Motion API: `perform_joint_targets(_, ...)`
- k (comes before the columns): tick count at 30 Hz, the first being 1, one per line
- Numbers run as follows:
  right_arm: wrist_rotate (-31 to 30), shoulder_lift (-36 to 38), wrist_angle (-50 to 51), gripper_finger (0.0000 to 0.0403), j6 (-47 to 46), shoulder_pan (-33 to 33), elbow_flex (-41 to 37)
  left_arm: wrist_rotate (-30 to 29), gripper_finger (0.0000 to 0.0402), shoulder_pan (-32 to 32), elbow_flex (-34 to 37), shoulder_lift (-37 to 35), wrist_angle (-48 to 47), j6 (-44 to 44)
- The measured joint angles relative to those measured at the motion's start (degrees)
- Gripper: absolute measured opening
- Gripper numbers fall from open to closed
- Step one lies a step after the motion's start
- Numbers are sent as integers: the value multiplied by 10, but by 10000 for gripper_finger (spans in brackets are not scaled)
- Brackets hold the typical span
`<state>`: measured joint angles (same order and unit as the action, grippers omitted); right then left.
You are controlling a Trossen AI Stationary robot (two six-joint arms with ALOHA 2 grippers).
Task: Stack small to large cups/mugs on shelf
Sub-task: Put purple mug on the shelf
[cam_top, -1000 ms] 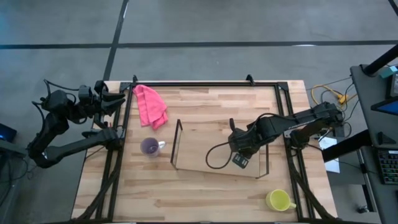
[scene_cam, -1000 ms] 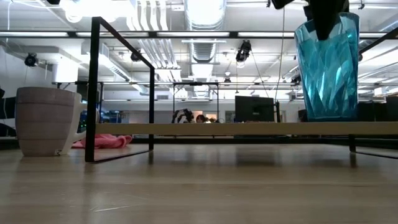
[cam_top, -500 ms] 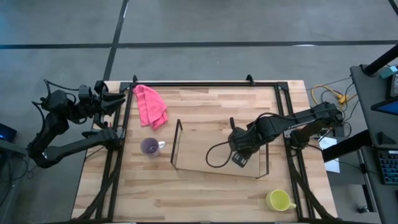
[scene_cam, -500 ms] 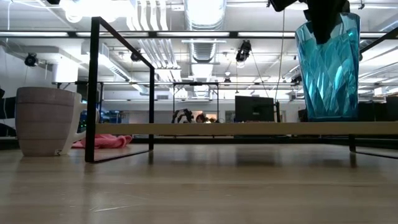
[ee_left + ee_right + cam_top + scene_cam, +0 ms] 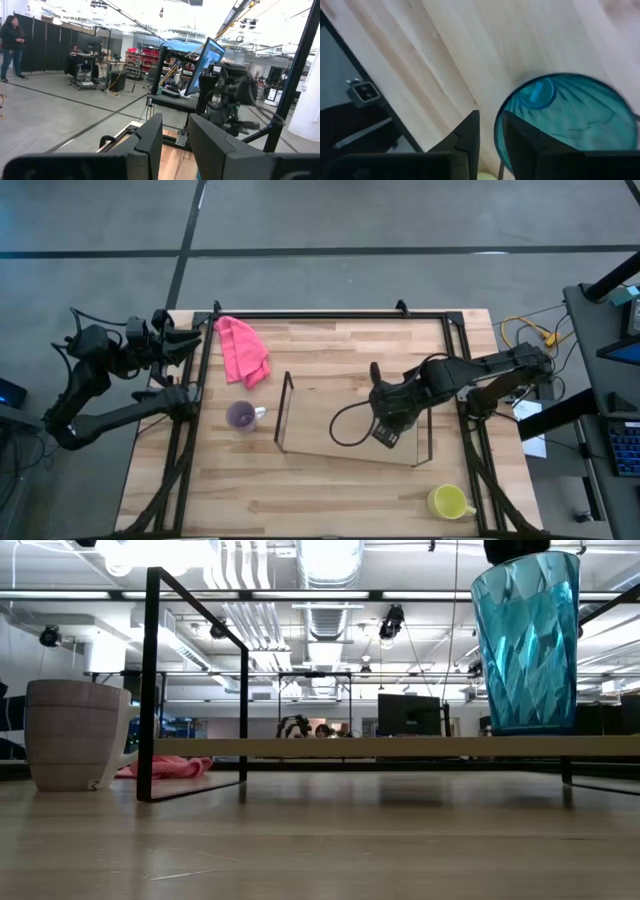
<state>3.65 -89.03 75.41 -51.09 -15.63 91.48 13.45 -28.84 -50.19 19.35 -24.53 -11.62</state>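
The teal tumbler [image 5: 525, 640] stands upright on its base on the shelf's wooden panel [image 5: 400, 747], toward the shelf's right end. My right gripper [image 5: 515, 548] hangs just above its rim and touches nothing. In its wrist view the fingers [image 5: 490, 135] stand a narrow gap apart over the tumbler's mouth [image 5: 565, 120]. In the high view the gripper [image 5: 385, 420] hides the tumbler. The purple mug [image 5: 241, 416] stands on the table left of the shelf [image 5: 330, 415]. The yellow mug [image 5: 447, 501] stands near the front right corner. My left gripper [image 5: 175, 135] waits at the far left edge, empty.
A pink cloth [image 5: 243, 350] lies at the far left of the table, behind the purple mug. The shelf's black wire end frames [image 5: 150, 680] rise at both ends. A black cable loop [image 5: 345, 425] from the right arm hangs over the shelf panel.
My right gripper has gone up, and its finger has come out of the tumbler's mouth and clear of the rim. The tumbler has stayed upright in the same place on the shelf.
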Motion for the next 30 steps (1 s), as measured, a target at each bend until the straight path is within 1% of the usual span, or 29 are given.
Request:
perform_joint_targets(3, -3, 0, 36, 75, -2, 0, 34, 0, 82, 0, 0, 1, 0, 0)
perform_joint_targets(8, -2, 0, 113, 75, -38, -17, 102, 0, 82, 0, 0, 0, 0, 0)
perform_joint_targets(11, 27, 0, 140, 74, -72, -39, 143, 0, 82, 0, 0, 0, 0, 0)
perform_joint_targets(14, 65, 0, 145, 75, -122, -72, 172, 0, 82, 0, 0, 0, 0, 0)
perform_joint_targets(16, 68, 0, 144, 75, -155, -99, 182, 0, 82, 0, 0, 0, 0, 0)
perform_joint_targets(19, 68, 0, 144, 74, -213, -142, 175, 0, 82, 0, 0, 0, 0, 0)
perform_joint_targets(27, 69, -1, 148, 73, -383, -248, 82, 0, 82, 0, 0, 0, 0, 0)
perform_joint_targets(30, 69, -1, 141, 73, -451, -279, 60, 0, 82, 0, 0, 0, 0, 0)
